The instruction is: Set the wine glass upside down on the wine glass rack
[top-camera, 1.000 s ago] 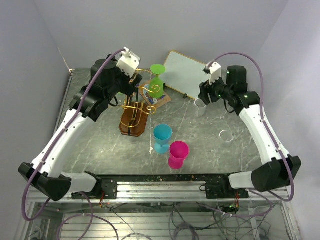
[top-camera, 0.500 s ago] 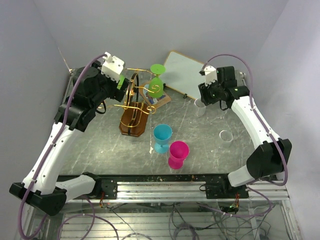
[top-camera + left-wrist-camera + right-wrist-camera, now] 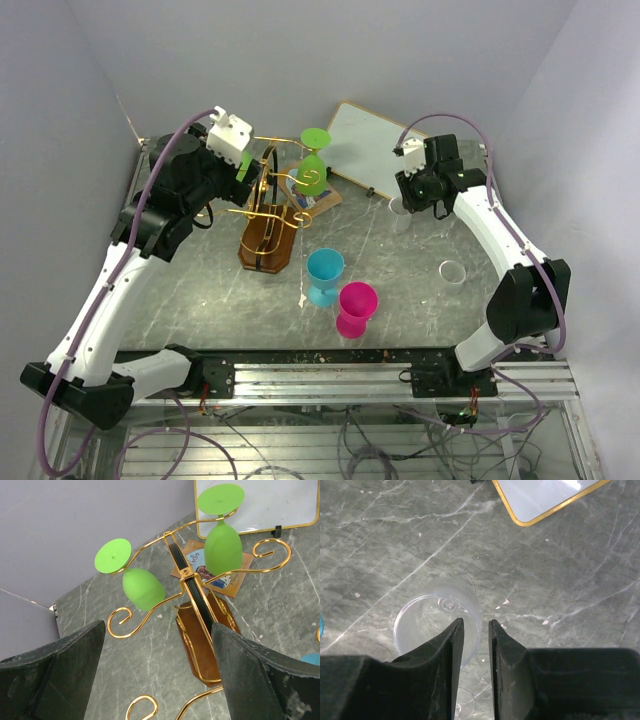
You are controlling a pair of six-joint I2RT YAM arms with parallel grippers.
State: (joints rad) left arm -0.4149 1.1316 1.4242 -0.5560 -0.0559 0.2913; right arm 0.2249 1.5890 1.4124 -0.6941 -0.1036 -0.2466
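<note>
Wine glass (image 3: 427, 615): likely light, slick, brittle; pinch rim wall gently. Right gripper (image 3: 476, 626) at slit, hold unclear; left gripper (image 3: 157, 645) wide, empty.

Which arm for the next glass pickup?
Right: the right gripper sits over the clear wine glass, rim between its fingers. The left gripper hangs open by the wine glass rack.

The only legible marking is cursive lettering, apparently "hello", on the orange card (image 3: 196, 562) lying on the counter beneath the rack (image 3: 197, 597); its remaining print is too small to read.
</note>
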